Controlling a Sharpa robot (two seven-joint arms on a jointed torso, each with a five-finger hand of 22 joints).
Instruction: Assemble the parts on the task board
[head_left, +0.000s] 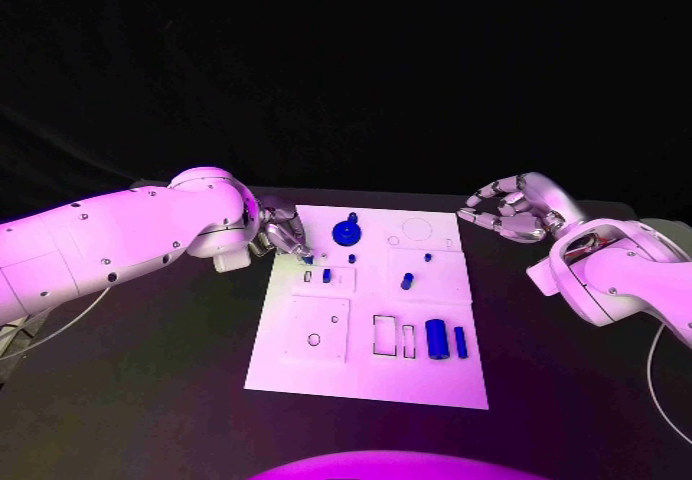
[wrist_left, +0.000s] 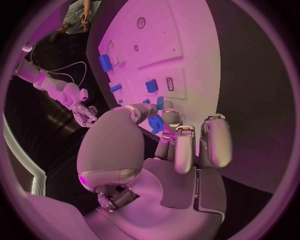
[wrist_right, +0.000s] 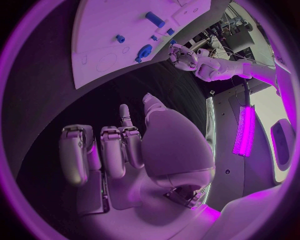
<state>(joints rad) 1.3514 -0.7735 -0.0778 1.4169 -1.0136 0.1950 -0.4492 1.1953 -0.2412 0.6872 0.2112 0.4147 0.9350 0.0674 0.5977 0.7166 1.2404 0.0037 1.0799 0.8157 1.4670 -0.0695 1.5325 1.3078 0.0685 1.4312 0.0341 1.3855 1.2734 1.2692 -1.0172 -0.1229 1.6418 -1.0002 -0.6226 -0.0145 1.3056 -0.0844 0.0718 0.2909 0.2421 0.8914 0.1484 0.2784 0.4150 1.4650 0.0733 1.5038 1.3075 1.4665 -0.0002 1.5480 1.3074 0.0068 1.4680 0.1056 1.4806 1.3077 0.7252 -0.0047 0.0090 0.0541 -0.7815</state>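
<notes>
Both my hands flank the white board (head_left: 296, 340): my left hand (head_left: 283, 236), fingers closed on a small blue part, hovers just beside the round blue part (head_left: 346, 233), nearer than my empty, curled right hand (head_left: 508, 212).

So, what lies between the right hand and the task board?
In the head view, only bare black table lies between the right hand and the task board; no part lies there.
</notes>
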